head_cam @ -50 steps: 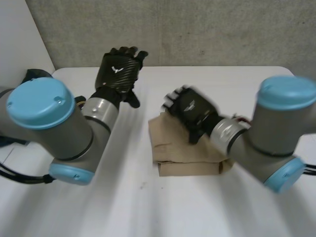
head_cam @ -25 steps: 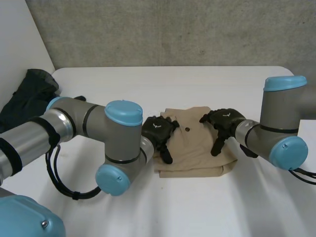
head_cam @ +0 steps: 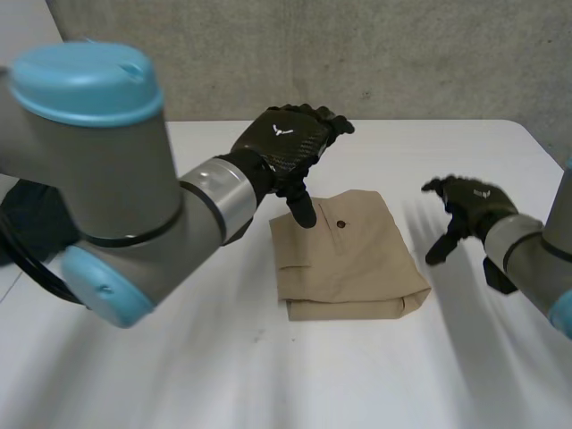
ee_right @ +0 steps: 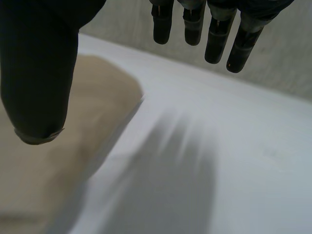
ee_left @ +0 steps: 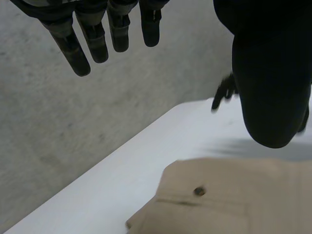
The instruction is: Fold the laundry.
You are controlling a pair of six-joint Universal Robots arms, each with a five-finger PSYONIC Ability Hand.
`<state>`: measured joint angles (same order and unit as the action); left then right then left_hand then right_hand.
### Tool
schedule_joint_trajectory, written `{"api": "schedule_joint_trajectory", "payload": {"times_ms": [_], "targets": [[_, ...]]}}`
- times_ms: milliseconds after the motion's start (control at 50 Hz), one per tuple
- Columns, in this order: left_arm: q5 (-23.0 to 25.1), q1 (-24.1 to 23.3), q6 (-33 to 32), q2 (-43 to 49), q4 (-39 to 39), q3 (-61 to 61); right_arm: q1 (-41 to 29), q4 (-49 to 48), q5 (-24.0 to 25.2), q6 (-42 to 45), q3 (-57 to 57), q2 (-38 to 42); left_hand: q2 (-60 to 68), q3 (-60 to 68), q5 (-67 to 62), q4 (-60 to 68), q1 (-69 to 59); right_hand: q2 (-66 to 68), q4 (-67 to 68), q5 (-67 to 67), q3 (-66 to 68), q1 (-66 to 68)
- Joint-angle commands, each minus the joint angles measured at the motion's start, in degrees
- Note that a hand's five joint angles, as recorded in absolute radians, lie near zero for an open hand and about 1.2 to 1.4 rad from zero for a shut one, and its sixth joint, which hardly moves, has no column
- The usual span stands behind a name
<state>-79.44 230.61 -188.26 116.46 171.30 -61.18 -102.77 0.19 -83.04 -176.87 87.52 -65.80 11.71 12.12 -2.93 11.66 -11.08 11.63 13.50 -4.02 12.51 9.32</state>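
both hands have lifted off the folded tan garment (head_cam: 344, 264), on which they lay half a second ago. at far left, a dark garment (head_cam: 31, 223) lies at the edge of the white counter (head_cam: 179, 375), partly hidden behind the left arm. left hand (head_cam: 288, 147): raised above the tan garment's far left corner, fingers straight, thumb hanging free, holding nothing. tan garment: a compact rectangle lying flat near the counter's middle, button (head_cam: 340, 224) uppermost, touched by neither hand. right hand (head_cam: 466, 201): raised beside the garment's right edge, fingers extended, empty. judged stage: this piece appears fully folded; the dark garment, if it is laundry, remains to be folded.
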Motion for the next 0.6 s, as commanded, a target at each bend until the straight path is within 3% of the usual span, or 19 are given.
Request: {"api": "schedule_joint_trajectory", "payload": {"times_ms": [20,120,340,500,580,600], "targets": [[6.05,2.92,2.46,-5.01,-2.38,-3.50,-0.15,2.45,5.08,-2.25,4.59,2.60,0.19,-0.22,1.03,0.23,-0.82,-1.63,-3.50,4.02,-2.51,0.68],[6.05,2.92,2.73,-5.01,-2.29,-4.65,-0.59,0.07,7.37,-5.23,4.68,5.50,0.19,-0.22,1.03,0.23,-0.82,-1.63,-3.50,4.02,-2.51,0.68],[6.13,3.18,3.08,-4.39,-1.67,-6.23,-0.76,-6.16,7.19,-9.10,2.66,9.46,0.35,-0.05,0.86,0.40,-0.99,6.19,4.32,-3.80,5.31,8.50],[6.05,3.45,3.17,-4.22,-0.88,-6.23,-2.69,-7.66,7.10,-9.19,0.38,11.92,0.35,-0.05,0.86,0.40,-0.99,17.95,16.08,-15.56,17.07,20.26],[6.05,3.80,3.25,-4.13,-0.79,-6.41,-3.49,-7.75,7.10,-9.54,-1.29,13.15,0.36,-0.05,0.86,0.40,-0.99,31.06,29.19,-28.67,30.18,33.37],[6.05,3.89,3.25,-4.04,-0.79,-6.50,-3.84,-7.75,7.10,-9.80,-2.17,13.59,0.35,-0.05,0.86,0.40,-0.99,40.25,38.38,-37.86,39.37,42.56]]}}
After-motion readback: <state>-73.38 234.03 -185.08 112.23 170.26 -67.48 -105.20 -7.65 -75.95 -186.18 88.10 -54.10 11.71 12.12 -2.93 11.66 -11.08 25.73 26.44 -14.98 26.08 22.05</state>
